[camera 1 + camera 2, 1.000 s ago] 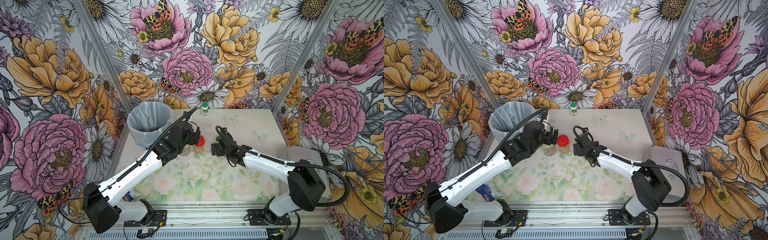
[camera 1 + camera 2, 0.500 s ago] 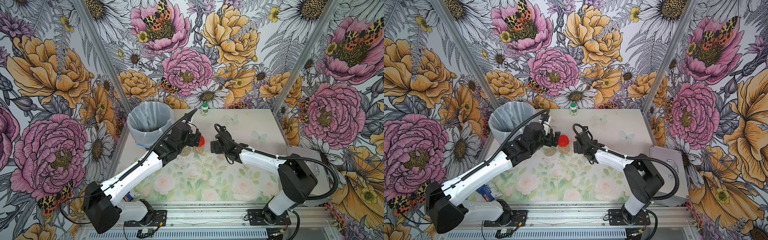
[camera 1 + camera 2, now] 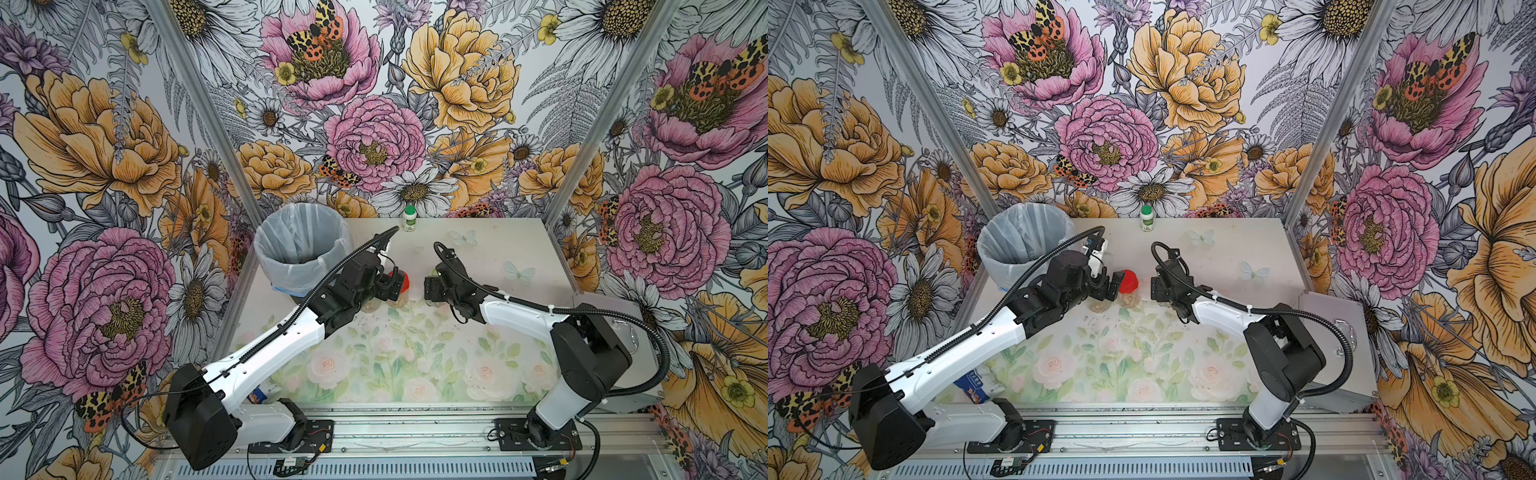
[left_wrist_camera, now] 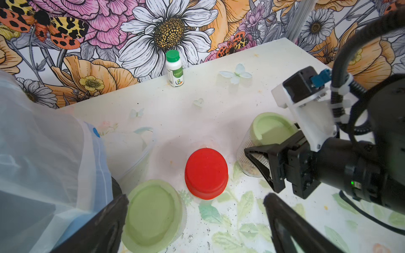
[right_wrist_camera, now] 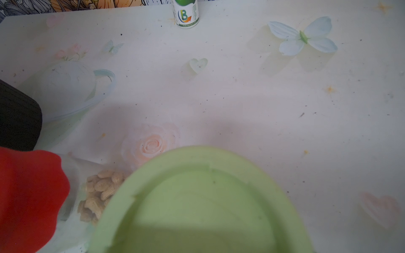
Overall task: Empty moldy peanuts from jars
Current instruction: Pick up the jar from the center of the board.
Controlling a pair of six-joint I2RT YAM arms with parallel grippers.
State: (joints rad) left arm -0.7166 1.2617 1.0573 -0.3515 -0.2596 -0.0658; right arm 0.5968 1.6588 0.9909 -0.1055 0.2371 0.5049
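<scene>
Hovering near the red-lidded jar (image 4: 206,173), left tool (image 4: 194,198) gapes open.

Colour and pattern across the bench.
Walls (image 3: 374,141): pink and orange blooms, white daisies, grey line-drawn foliage, orange-black spotted moths. Table cover (image 3: 415,365): cream, printed with pastel roses, green leaves, pale butterflies, scattered dark specks. Jars (image 4: 247,157): clear glass, one red lid (image 4: 206,173), two pale green lids (image 4: 153,215). Peanuts (image 5: 98,192): tan-beige. Bottle (image 4: 174,69): white, green cap, green label. Bin liner (image 3: 291,245): translucent white, blue band. Arms (image 3: 282,345): white links, black joints.
</scene>
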